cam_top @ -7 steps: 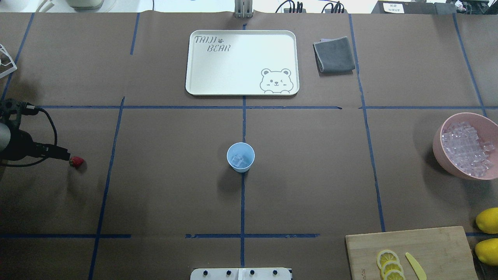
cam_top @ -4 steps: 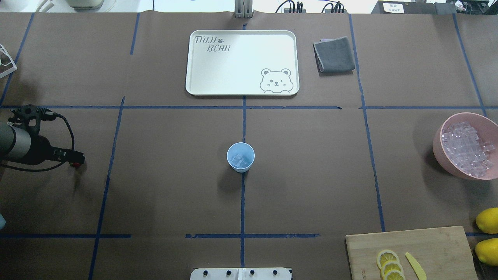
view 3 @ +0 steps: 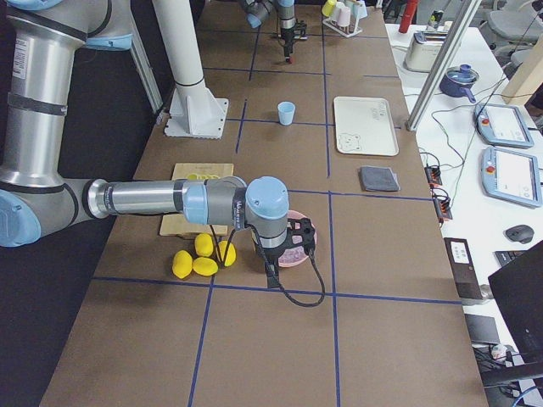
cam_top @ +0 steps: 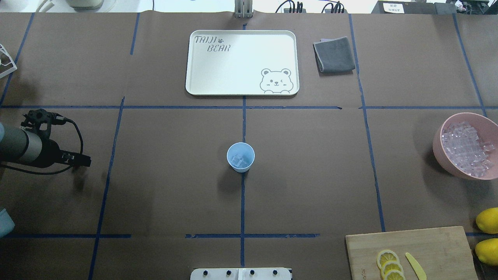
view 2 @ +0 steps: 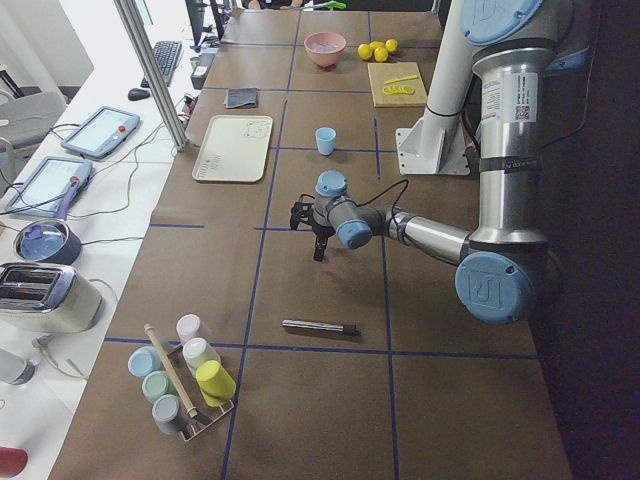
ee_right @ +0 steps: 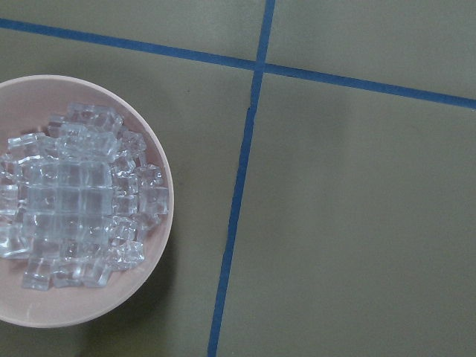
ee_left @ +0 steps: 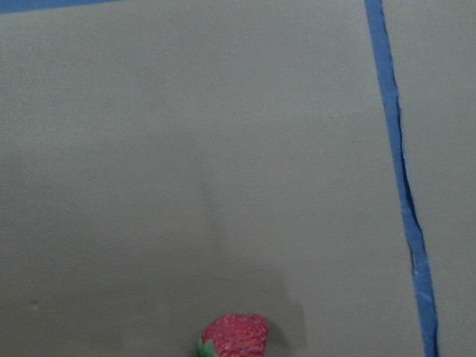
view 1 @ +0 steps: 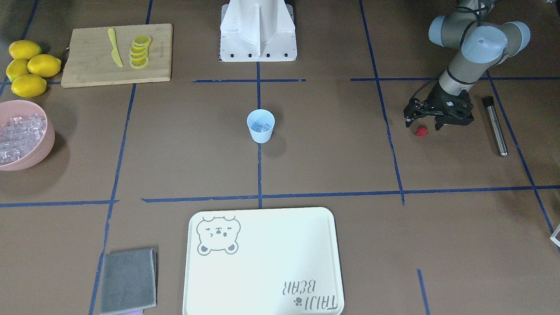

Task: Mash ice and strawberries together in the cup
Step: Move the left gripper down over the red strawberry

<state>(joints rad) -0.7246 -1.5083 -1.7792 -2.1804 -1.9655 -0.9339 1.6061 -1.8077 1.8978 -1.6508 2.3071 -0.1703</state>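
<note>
Overhead exterior view: the cup (cam_top: 241,157) stands upright at table (cam_top: 163,186) centre, ice (cam_top: 238,160) cubes inside. The strawberry (view 1: 421,131) lies on the table well apart, at 3 o'clock of the cup in the front-facing view. My left pincer (view 1: 422,125) hangs low by the berry, jaws apart, the berry not yet between them. My right pincer (view 3: 271,270) is near the pink bowl (cam_top: 437,149), at 3 o'clock of the cup overhead; its jaws are apart.
</note>
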